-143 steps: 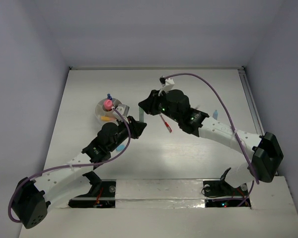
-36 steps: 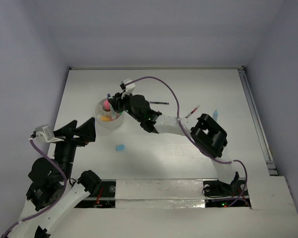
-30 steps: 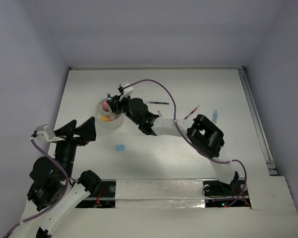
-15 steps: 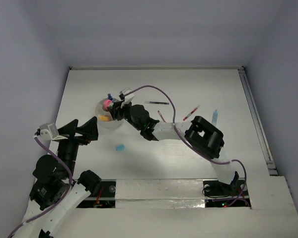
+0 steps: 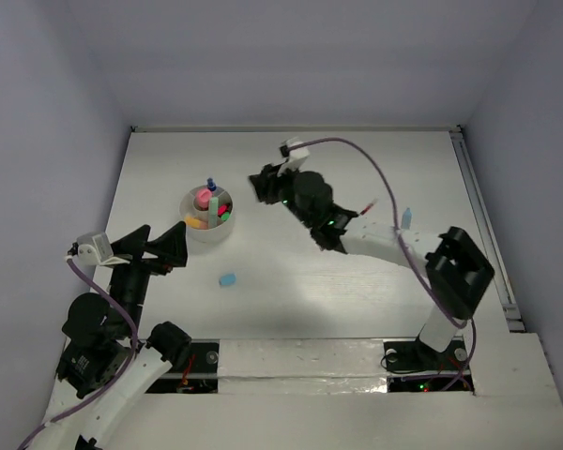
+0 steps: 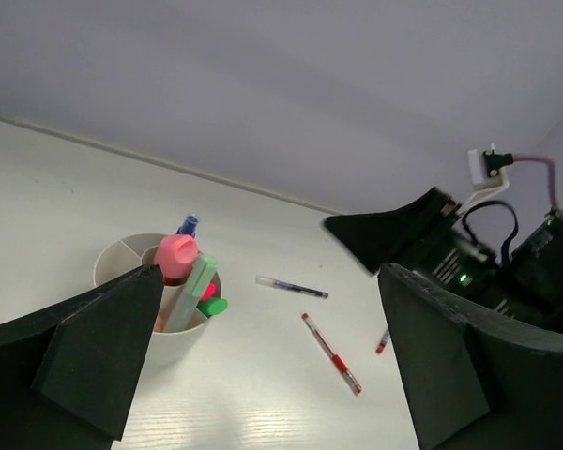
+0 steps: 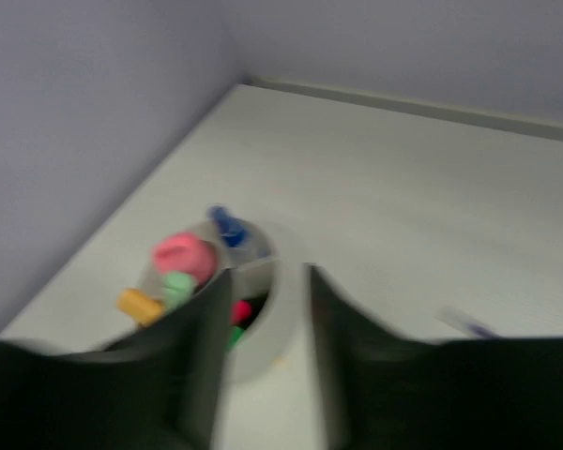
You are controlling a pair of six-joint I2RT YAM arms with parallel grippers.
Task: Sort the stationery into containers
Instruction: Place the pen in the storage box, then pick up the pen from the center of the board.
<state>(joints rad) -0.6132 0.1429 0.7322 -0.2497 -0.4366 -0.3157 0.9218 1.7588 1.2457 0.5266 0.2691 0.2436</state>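
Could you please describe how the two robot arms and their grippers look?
The left arm and the right arm have white links and bulky black joints. The left gripper and the right gripper each have two flat black fingers. A thin purple cable runs along each arm to a small white plug by the wrist. Small green lights glow on the right arm.

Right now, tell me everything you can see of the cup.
The cup is short, round and white, plastic by the look of it, with thin walls and an open top. The left wrist view shows a divider inside. It stands upright on the table, left of centre. It holds a pink marker, a blue marker, an orange marker and a green marker; the pink and blue ones rise above the rim. Nothing grips it.
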